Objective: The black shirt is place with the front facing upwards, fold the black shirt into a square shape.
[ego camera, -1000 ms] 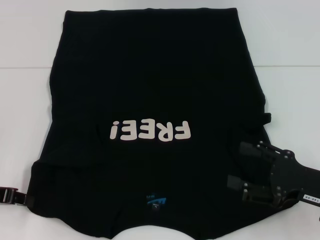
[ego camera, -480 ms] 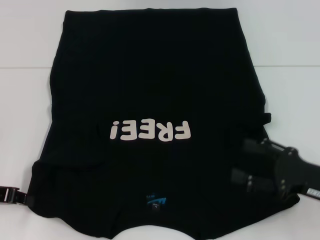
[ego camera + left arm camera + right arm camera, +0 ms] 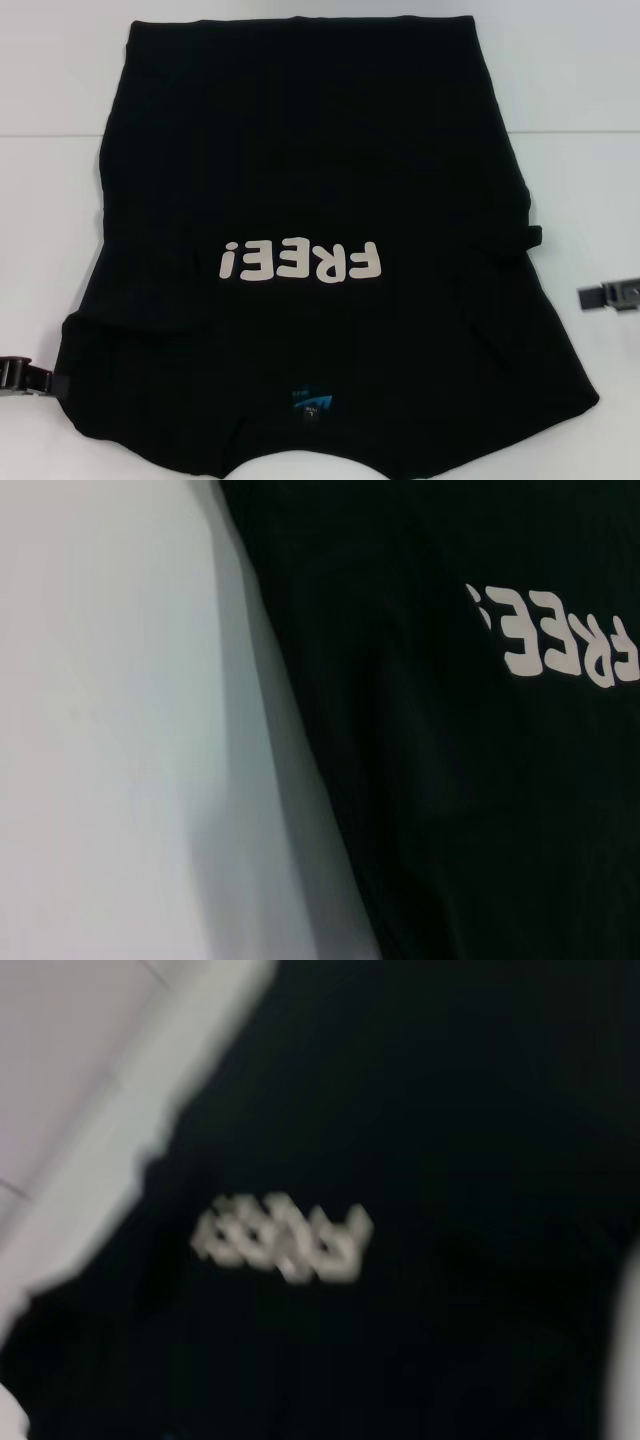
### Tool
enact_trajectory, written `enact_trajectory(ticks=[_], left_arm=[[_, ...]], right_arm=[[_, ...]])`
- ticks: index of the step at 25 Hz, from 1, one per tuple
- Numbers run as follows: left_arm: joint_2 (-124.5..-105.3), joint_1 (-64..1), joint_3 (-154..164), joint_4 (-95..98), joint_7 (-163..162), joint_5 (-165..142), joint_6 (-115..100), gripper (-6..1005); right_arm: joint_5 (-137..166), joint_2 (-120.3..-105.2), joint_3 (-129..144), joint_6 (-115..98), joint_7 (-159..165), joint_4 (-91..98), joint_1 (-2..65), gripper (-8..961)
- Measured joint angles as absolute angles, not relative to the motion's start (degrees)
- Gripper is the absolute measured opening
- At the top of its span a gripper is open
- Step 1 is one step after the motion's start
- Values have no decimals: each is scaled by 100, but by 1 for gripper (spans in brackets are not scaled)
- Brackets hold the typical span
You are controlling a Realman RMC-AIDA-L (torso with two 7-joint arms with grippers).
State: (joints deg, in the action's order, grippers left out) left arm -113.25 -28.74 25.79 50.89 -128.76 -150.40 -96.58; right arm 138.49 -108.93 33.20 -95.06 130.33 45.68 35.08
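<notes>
The black shirt [image 3: 300,150] lies flat on the white table [image 3: 580,100], front up, neck toward me. Its cream "FREE!" lettering [image 3: 300,262] sits mid-shirt, and the blue neck label [image 3: 312,403] shows near the front edge. My left gripper [image 3: 25,378] rests at the shirt's near left corner, at the edge of the head view. Off the cloth, my right gripper [image 3: 610,295] shows only partly at the right edge, over bare table. The left wrist view has the shirt [image 3: 450,780] beside bare table. In the right wrist view the shirt [image 3: 400,1110] and its lettering [image 3: 285,1240] fill the picture.
White table surrounds the shirt on the left, right and far sides [image 3: 100,730]. A small black tab [image 3: 533,236] sticks out of the shirt's right edge. Creases run across the shirt's near right part.
My right gripper, which lay over the shirt's near right part, has pulled away to the right and now sits off the cloth. The left gripper has barely moved.
</notes>
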Motion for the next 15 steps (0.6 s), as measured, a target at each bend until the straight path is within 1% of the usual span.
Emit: enact_trajectory(ticks=[1,2,7,11,15], left_arm=[[-11317,-2874,2579,5082,-12875,-15033,-9683,22],[-11313,-2873,2577,5077,-12872,-15032,-9692,22],[-11308,-2847,2574,5064,-12830,-15028,-9738,23],[-11302,-2841,2575,5076,-12826,-15014,-9768,23],[-11302,-2860,2575,5053,-12824,-15011,-9753,23]], right_arm=[[14179,-10867,3322,-9653,13349,4686,3625,926],[14529,-10873,3328,-9801,13651,4860,3755,926],[15738,-10981,3346,-10337,14162,5172,4241,917],[16032,-11057,3428,-10197,14118,5011,4323,890],[16029,-11071,3463,-9872,14006,4621,4308,863]])
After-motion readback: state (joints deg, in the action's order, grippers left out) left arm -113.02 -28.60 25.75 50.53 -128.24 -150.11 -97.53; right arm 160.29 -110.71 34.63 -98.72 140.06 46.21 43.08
